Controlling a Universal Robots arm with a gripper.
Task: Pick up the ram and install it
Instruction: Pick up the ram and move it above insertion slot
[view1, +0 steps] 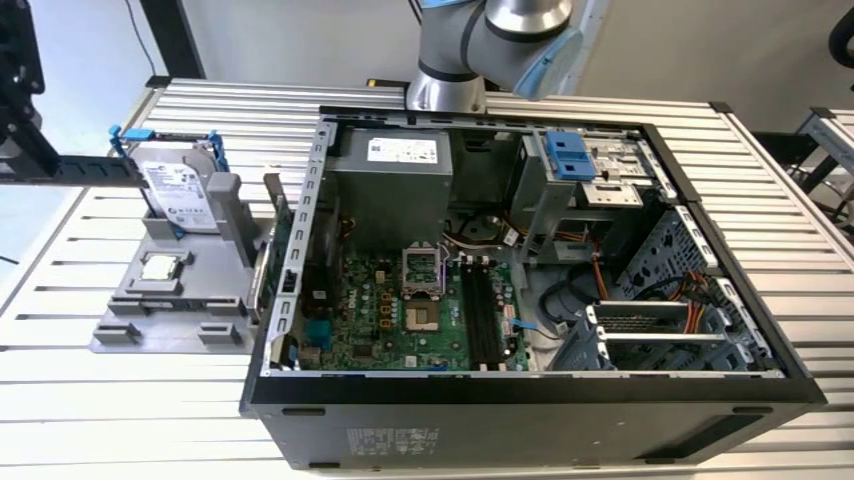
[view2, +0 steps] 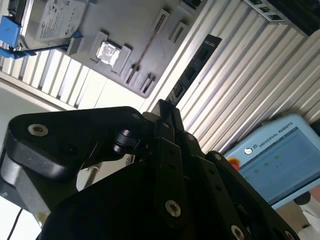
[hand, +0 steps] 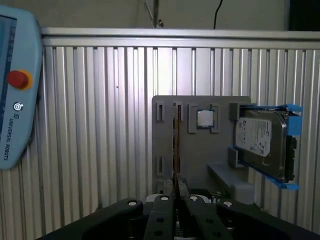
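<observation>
My gripper (view2: 165, 114) is shut on the ram (view2: 195, 65), a long thin dark stick with chips that juts out from between the black fingers. In the first wrist view the ram (hand: 176, 145) shows edge-on, rising from the gripper (hand: 176, 194) in front of the grey holder (hand: 167, 150) far below. In the exterior view the open computer case (view1: 534, 400) lies on the slatted table, with the green motherboard (view1: 380, 315) and its long black memory slots (view1: 483, 312) facing up. The arm (view1: 501, 30) reaches up past the top edge behind the case.
On the grey holder (view1: 147, 325), at the exterior view's left, stand a silver hard drive in a blue frame (view1: 174, 185) and a small square chip (view1: 160, 267). A pale blue teach pendant (hand: 12, 85) lies on the table. Cables and drive cages fill the case's right half.
</observation>
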